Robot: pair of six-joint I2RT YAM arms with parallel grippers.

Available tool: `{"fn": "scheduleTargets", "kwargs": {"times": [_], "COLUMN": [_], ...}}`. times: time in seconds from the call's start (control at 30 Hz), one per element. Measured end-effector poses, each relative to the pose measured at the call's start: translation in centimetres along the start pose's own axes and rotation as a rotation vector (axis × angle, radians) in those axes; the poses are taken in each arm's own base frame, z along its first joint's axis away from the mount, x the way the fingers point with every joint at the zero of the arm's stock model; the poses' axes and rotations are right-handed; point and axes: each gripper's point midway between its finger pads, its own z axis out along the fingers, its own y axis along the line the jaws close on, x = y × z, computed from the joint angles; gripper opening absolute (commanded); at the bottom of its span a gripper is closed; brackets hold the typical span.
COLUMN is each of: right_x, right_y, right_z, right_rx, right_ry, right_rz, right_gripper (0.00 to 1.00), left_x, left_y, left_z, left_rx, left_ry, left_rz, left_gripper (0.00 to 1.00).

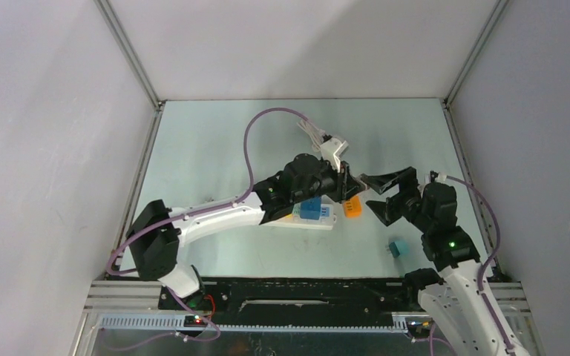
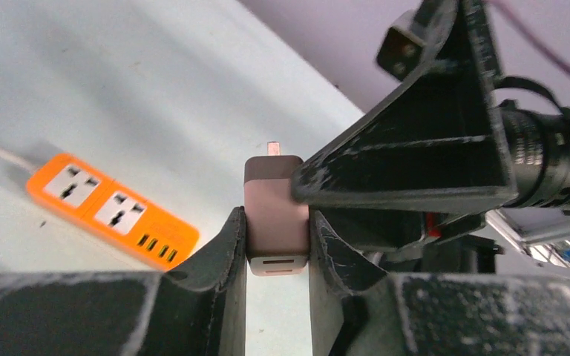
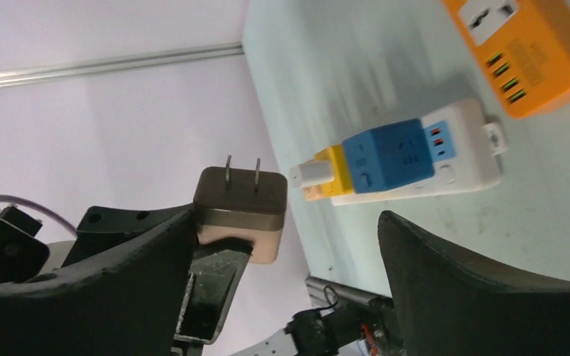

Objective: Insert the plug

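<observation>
Pale green table point(image 1: 215, 148), orange power strip point(image 2: 111, 215), white power strip point(image 3: 464, 148), teal cube point(image 1: 397, 248)

A small teal cube point(image 1: 397, 248) lies on the pale table point(image 1: 215, 141), well apart from a blue adapter point(image 3: 390, 157) touching a yellow adapter point(image 3: 332, 172).

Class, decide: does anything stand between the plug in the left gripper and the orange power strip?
Nothing visible does. The left gripper holds the plug; one finger of the right gripper lies at its other side, away from the orange power strip.
</observation>
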Motion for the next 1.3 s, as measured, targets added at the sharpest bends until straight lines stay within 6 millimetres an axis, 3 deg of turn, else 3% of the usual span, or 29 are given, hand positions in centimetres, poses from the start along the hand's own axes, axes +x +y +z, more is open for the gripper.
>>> {"fn": "scheduleTargets", "kwargs": {"times": [0.2,0.33,0.43,0.67,0.87,1.07,1.2,1.3], "right_x": [-2.2,-3.5,-3.9,-3.9,-2.9,-2.2,-2.0,-1.5], "right_y": [-3.0,-5.2,-7.5,-13.1,-15.8,-17.7,-17.6,-17.6], "right_z": [1.2,2.2,3.5,7.2,9.4,11.3,12.3,12.7], "right_rx": [0.096,0.157,0.232,0.465,0.623,0.700,0.714,0.724], "right_ry": [-0.012,0.010,0.065,0.270,0.382,0.456,0.466,0.468], "right_rz": [-0.161,-0.302,-0.405,-0.592,-0.758,-0.820,-0.854,-0.890], "right_gripper": [1.00,1.00,1.00,1.00,0.99,0.87,0.77,0.61], "left_x": [1.0,1.2,0.9,-0.2,-0.3,0.1,0.3,0.8], "left_y": [6.2,10.6,12.3,12.4,12.0,11.6,11.5,11.7], "left_z": [-1.8,-4.6,-6.8,-12.7,-16.3,-18.3,-18.6,-18.6], "left_rx": [-0.144,-0.263,-0.334,-0.429,-0.474,-0.486,-0.489,-0.493], "left_ry": [0.011,0.017,0.008,-0.002,0.016,0.038,0.049,0.070], "left_rz": [-0.047,-0.074,-0.081,-0.050,-0.033,-0.026,-0.023,-0.023], "left_gripper": [0.00,0.00,0.00,0.00,0.00,0.00,0.00,0.00]}}
